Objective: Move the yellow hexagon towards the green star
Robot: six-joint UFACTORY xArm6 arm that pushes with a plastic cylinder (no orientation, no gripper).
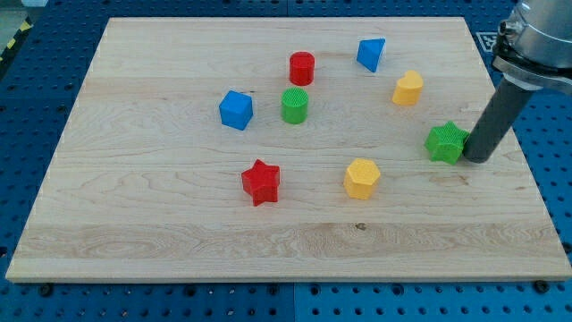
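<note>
Yellow hexagon [362, 178]: six-sided, ribbed sides, lower middle of our board [134, 241].
Green star [446, 142]: right of it, apart.
My tip [475, 159]: bare rod, holds nothing, touching the star's right.
Writing: none legible.

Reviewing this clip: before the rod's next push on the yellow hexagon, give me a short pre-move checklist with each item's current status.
1. My tip behind the yellow hexagon, opposite the green star: not ok, it sits right of the star.
2. Tip clear of the star: not ok, they are touching.
3. Straight path from hexagon to star free of blocks: ok.
4. Hexagon well inside the board: ok.
5. Yellow block at upper right not mistaken for target: ok, distinct.
</note>
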